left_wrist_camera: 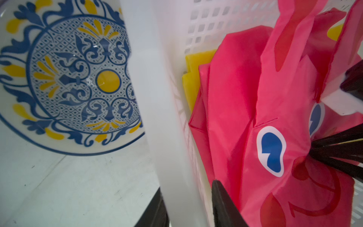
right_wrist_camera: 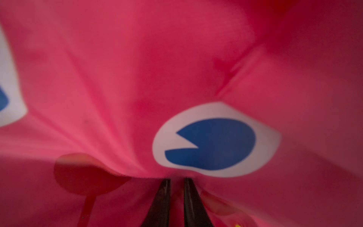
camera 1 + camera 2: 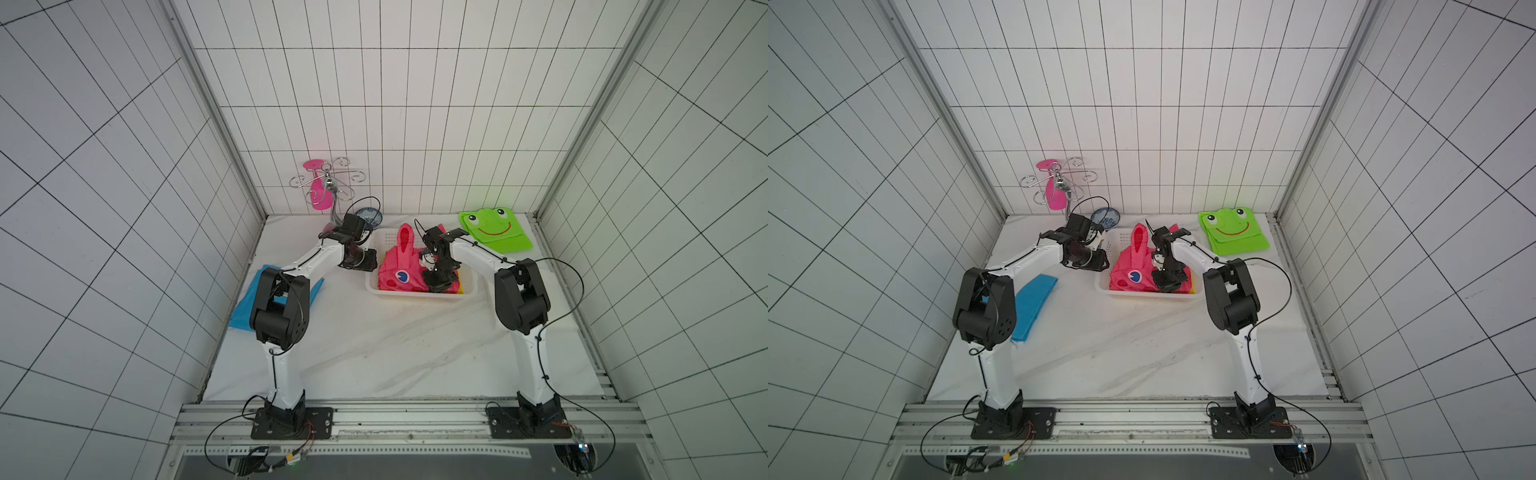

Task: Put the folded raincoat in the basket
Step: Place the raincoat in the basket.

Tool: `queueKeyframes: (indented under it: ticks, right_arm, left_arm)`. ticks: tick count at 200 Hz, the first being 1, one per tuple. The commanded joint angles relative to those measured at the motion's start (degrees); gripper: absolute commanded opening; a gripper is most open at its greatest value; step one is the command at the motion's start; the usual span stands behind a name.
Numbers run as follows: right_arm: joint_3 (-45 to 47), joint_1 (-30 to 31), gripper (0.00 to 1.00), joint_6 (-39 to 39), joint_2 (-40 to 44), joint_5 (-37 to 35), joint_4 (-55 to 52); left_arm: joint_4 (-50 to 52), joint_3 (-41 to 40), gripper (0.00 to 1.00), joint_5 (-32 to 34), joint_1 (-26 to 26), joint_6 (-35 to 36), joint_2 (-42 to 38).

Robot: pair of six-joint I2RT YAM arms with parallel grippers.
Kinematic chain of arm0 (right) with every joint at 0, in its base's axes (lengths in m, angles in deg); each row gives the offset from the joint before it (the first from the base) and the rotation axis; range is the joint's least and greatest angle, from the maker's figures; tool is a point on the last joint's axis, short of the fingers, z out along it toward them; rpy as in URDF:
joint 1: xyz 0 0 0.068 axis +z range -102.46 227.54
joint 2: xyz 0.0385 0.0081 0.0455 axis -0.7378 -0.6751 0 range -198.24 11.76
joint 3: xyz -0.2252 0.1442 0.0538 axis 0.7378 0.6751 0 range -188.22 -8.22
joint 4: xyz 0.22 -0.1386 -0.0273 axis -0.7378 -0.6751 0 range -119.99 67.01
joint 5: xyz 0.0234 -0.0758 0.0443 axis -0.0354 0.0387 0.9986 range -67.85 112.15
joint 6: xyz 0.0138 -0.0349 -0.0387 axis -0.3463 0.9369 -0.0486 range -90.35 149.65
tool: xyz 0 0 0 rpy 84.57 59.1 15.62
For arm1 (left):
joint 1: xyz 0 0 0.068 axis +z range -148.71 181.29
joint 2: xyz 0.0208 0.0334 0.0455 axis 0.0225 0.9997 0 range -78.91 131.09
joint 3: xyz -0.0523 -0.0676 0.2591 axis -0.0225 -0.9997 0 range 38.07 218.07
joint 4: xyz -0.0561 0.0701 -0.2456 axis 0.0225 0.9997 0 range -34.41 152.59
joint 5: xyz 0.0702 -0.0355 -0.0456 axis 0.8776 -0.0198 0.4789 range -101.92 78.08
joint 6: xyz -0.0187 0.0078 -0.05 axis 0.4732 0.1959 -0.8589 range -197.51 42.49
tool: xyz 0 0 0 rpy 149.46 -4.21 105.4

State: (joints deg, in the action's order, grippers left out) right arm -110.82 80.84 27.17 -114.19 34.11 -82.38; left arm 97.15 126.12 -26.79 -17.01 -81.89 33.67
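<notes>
Filling the basket near the back edge of the desk, the pink raincoat lies inside over something yellow. A bowl sits just beside one wall; open desk lies in front. The left fingers straddle that wall, seemingly clamping it. The right arm bends down, right fingers pinching raincoat fabric.

Pink raincoat sits in white basket under right claw.
</notes>
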Motion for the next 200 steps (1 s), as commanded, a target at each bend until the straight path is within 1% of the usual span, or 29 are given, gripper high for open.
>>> queueKeyframes:
  ticks: [1, 29, 46, 71, 87, 100, 126, 141, 159, 167, 186, 200]
  right_arm:
    - [-2.4, 1.6, 0.20, -0.3, 2.9, 4.3, 1.0]
    - [-1.9, 2.4, 0.24, 1.3, 7.6, 11.6, 3.7]
    - [-2.6, 3.7, 0.24, 2.2, 7.9, 12.7, 5.2]
    - [-6.1, 5.1, 0.24, 3.6, 4.6, 14.7, 3.7]
    - [-8.8, 5.8, 0.22, 4.8, 1.9, 17.2, 1.4]
    - [-10.5, 6.5, 0.20, 6.6, 0.3, 19.5, -0.2]
    - [-12.1, 7.9, 0.18, 10.7, -2.5, 21.3, -2.5]
    - [-12.3, 8.5, 0.17, 11.9, -4.2, 20.5, -2.2]
    - [-11.9, 8.8, 0.16, 11.7, -6.2, 19.3, 0.2]
    - [-11.3, 9.1, 0.16, 10.6, -6.7, 16.8, 2.1]
    - [-8.6, 9.8, 0.16, 7.7, -7.1, 8.5, 9.1]
    - [-6.3, 10.1, 0.17, 7.5, -6.6, 7.0, 13.5]
  left_arm:
    - [3.1, 0.3, 0.39, -3.0, 0.5, 2.1, -1.2]
    - [5.2, 1.0, 0.39, -6.5, 2.2, 3.4, -2.3]
    - [6.2, 1.0, 0.39, -7.9, 3.0, 5.3, -3.3]
    - [6.3, 0.5, 0.39, -7.8, 3.5, 6.4, -4.4]
    - [6.4, 0.4, 0.38, -7.7, 3.6, 6.7, -4.2]
    - [6.6, 0.5, 0.38, -7.9, 3.9, 6.7, -3.8]
    - [6.8, 0.7, 0.36, -8.5, 4.1, 6.4, -3.1]
    - [6.7, 0.9, 0.34, -8.3, 4.2, 6.3, -2.9]
    - [6.8, 0.9, 0.33, -8.2, 4.3, 6.2, -2.8]
    - [6.8, 0.9, 0.32, -8.2, 4.3, 6.2, -2.8]
    - [7.3, 0.7, 0.31, -8.2, 4.6, 6.4, -3.1]
    - [7.9, 0.8, 0.31, -8.6, 4.8, 6.6, -3.6]
